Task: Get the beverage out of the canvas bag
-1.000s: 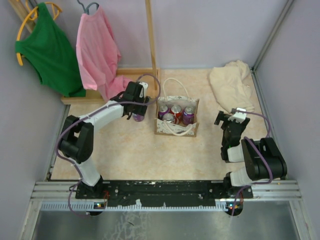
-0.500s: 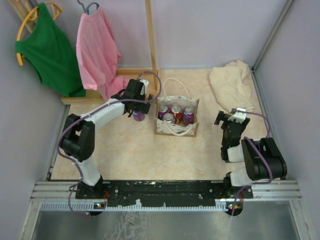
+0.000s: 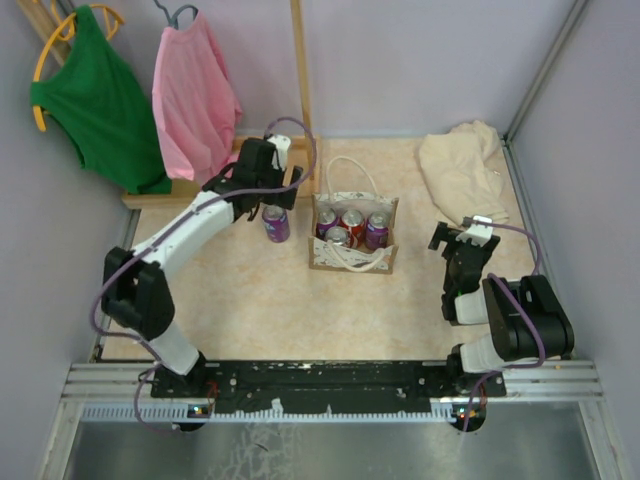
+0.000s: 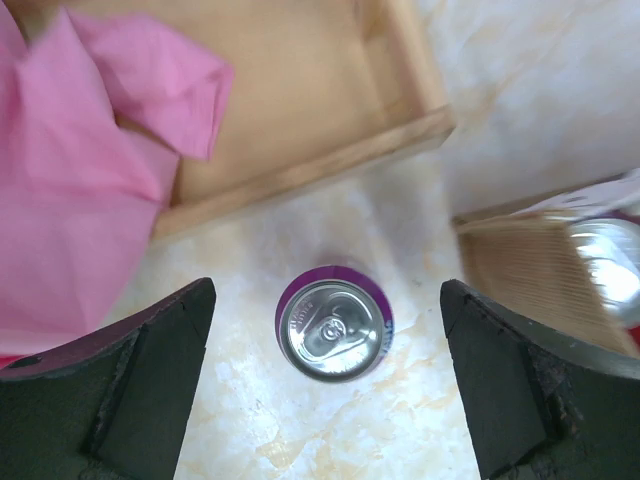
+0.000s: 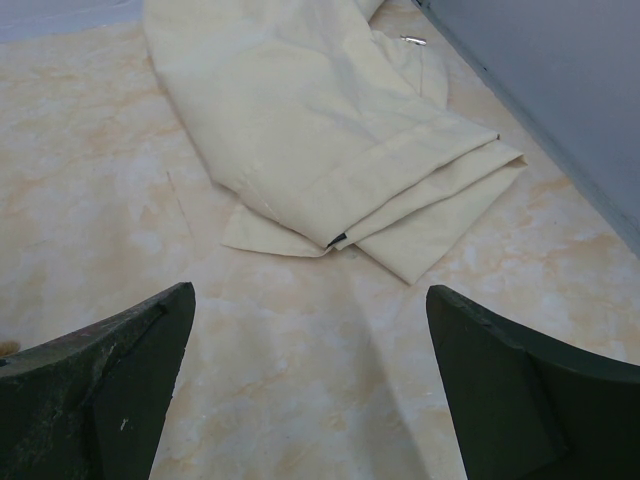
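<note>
The canvas bag (image 3: 350, 262) stands mid-table with its white rope handles up and several cans inside. One purple beverage can (image 3: 276, 224) stands upright on the table just left of the bag. My left gripper (image 3: 262, 200) hovers over it, open. In the left wrist view the can (image 4: 335, 330) sits below and between the spread fingers of the left gripper (image 4: 326, 300), touching neither. The bag's side (image 4: 530, 260) and a can top (image 4: 610, 265) show at that view's right edge. My right gripper (image 3: 462, 238) rests open at the right, and in its own view the right gripper (image 5: 310, 300) holds nothing.
A plain cream cloth (image 3: 462, 170) lies at the back right, close ahead of the right gripper. A wooden rack base (image 3: 200, 190) with a post, a pink shirt (image 3: 195, 100) and a green shirt (image 3: 95, 100) stands at the back left, right behind the left gripper.
My left gripper has opened and let go of the purple can, then lifted and drawn back toward the rack. The can stays standing on the table. The right arm has not moved.
</note>
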You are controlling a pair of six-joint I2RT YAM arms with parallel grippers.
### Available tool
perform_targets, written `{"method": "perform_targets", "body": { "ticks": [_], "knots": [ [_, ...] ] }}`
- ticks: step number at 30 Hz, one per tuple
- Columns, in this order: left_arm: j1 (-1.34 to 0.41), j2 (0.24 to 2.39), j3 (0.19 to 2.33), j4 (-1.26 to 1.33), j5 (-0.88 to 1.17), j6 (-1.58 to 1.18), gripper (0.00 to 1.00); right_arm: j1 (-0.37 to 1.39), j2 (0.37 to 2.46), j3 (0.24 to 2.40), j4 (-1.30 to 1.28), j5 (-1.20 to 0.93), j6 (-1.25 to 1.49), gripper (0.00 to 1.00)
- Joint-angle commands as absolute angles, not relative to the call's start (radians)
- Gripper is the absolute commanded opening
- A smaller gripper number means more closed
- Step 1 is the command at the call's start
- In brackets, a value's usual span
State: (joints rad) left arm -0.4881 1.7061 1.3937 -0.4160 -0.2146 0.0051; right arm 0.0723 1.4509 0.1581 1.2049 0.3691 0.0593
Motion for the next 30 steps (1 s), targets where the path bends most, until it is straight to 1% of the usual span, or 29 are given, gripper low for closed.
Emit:
{"method": "perform_targets", "body": {
  "ticks": [1,3,7,10,13,14,15,18,24,30],
  "knots": [
    [-0.497,1.551,1.450,-0.387,-0.084,0.056,0.99,0.081,1.453,0.172,1.248,0.386,0.048,0.99],
    [-0.519,1.521,1.441,-0.370,-0.018,0.082,0.96,0.081,1.453,0.172,1.248,0.386,0.049,0.99],
    [-0.601,1.516,1.438,-0.358,0.038,0.167,0.83,0.081,1.453,0.172,1.248,0.386,0.049,0.99],
    [-0.682,1.566,1.472,-0.390,0.031,0.233,0.68,0.081,1.453,0.172,1.248,0.387,0.048,0.99],
    [-0.756,1.646,1.539,-0.446,0.033,0.273,0.64,0.081,1.453,0.172,1.248,0.387,0.049,0.99],
    [-0.775,1.671,1.564,-0.458,0.031,0.278,0.60,0.081,1.453,0.172,1.248,0.386,0.049,0.99],
    [-0.789,1.694,1.579,-0.464,0.033,0.279,0.57,0.081,1.453,0.172,1.249,0.386,0.048,0.99],
    [-0.806,1.750,1.611,-0.480,0.041,0.272,0.57,0.081,1.453,0.172,1.249,0.387,0.049,0.99],
    [-0.806,1.805,1.634,-0.528,-0.024,0.229,0.59,0.082,1.452,0.172,1.248,0.386,0.048,0.99],
    [-0.808,1.818,1.621,-0.626,-0.078,0.168,0.66,0.081,1.453,0.172,1.247,0.386,0.049,0.99]
  ]
}}
